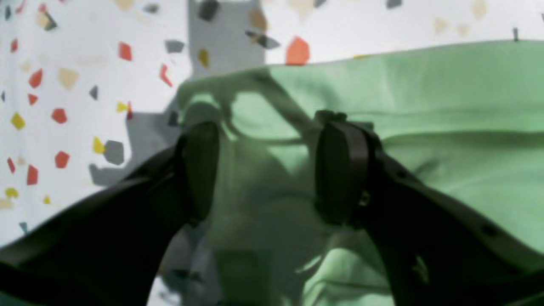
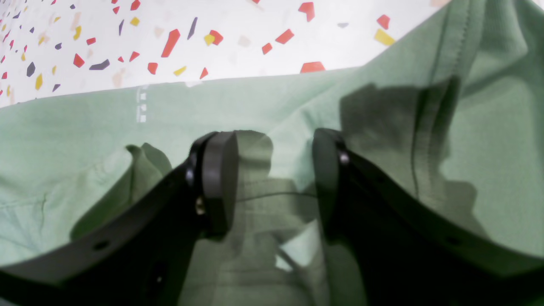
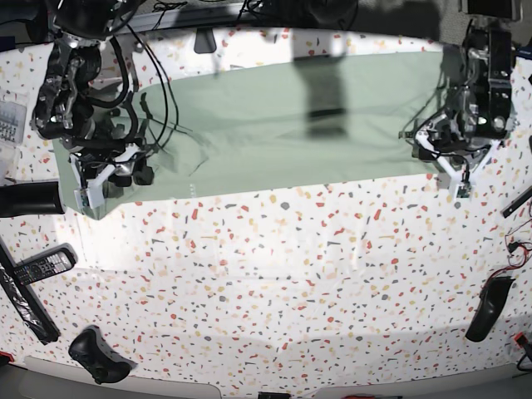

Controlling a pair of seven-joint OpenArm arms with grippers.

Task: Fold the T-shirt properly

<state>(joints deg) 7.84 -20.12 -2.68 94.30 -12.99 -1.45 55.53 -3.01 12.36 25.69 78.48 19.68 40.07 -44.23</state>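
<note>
Base view: the T-shirt (image 3: 274,125) is lying spread out as a long pale green band across the far part of the speckled desk (image 3: 274,274), stretching from one arm to the other. A dark shadow is falling across its middle. The right claw (image 3: 116,176) is hanging over the shirt's end on the left of this view, and the left claw (image 3: 445,162) is hanging over the opposite end, at the shirt's near edge. Along the desk's margins a remote control (image 3: 40,266) and a black game controller (image 3: 100,356) are lying well apart from the shirt, and a dark cylinder is lying right by its left end.

Left wrist view: the left claw (image 1: 265,170) is standing partly open, its two dark pads (image 1: 340,170) poised on either side of a rumpled corner of the T-shirt (image 1: 446,127). Cloth is showing between the pads, but neither is pressing on it. The shirt's edge is running across the frame, with bare desk (image 1: 85,63) beyond.

Right wrist view: the right claw (image 2: 274,178) is likewise standing open over the T-shirt (image 2: 63,127), with wrinkled cloth and a seam lying in the gap between its pads (image 2: 219,178). No grip on the cloth is showing. A raised fold is standing just beside the pad on this view's left, and a stitched hem is running up toward the upper right corner.
</note>
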